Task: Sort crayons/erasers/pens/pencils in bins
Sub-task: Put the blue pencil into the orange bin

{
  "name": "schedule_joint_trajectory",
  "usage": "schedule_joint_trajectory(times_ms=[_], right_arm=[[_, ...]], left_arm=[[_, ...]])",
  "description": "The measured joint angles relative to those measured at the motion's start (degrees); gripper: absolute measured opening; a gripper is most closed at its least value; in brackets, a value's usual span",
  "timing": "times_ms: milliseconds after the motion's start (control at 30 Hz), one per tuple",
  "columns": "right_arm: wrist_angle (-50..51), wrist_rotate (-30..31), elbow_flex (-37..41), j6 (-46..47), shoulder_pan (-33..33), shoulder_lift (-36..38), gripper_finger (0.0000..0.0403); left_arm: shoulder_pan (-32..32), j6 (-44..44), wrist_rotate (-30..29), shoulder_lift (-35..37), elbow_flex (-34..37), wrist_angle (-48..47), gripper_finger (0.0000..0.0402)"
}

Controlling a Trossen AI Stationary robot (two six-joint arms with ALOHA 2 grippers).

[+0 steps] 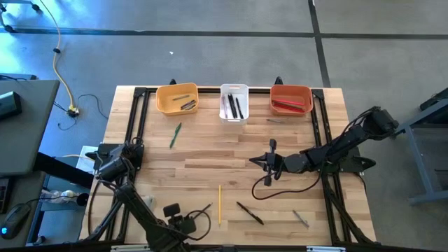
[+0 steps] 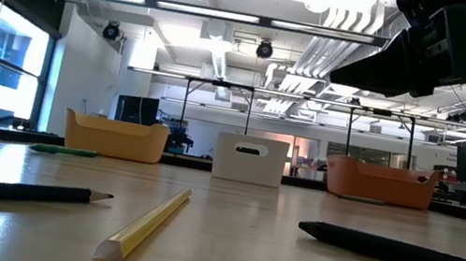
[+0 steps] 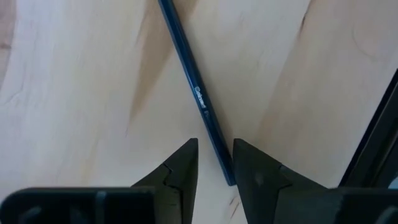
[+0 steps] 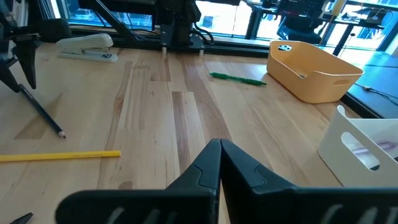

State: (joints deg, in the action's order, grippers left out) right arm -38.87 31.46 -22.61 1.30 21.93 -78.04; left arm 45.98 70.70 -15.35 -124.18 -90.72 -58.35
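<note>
- I had the left claw (image 3: 214, 165) low over the near edge of the tabletop (image 1: 210, 157), toward its left corner, fingers parted on either side of a dark pencil (image 3: 196, 93) that lay flat on the wood. Neither finger visibly pressed on it, so nothing was gripped.
- The right claw (image 4: 219, 149) hung clenched and empty above the middle of the tabletop, right of centre.
- Three bins lined the far edge: a yellow-orange bin (image 1: 176, 99) toward the left, a white bin (image 1: 234, 102) in the middle holding dark pens, and a red-orange bin (image 1: 291, 99) toward the right holding red pencils.
- A green pen (image 1: 175, 134) lay just in front of the yellow-orange bin.
- A yellow pencil (image 1: 219, 204) and a black pen (image 1: 250, 213) lay near the near edge, well apart from the bins.
</note>
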Motion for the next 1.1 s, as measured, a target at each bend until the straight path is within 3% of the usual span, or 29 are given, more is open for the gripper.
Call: schedule_joint_trajectory(times_ms=[833, 1100], right_arm=[[-0.12, -0.19, -0.02, -0.02, 1.44, 0.00, 0.0000], [-0.26, -0.19, -0.02, -0.02, 1.44, 0.00, 0.0000]], left_arm=[[-1.33, -3.41, 2.29, -2.15, -0.17, 1.53, 0.0086], [-1.29, -6.15, 2.09, -2.29, -0.17, 1.95, 0.0026]])
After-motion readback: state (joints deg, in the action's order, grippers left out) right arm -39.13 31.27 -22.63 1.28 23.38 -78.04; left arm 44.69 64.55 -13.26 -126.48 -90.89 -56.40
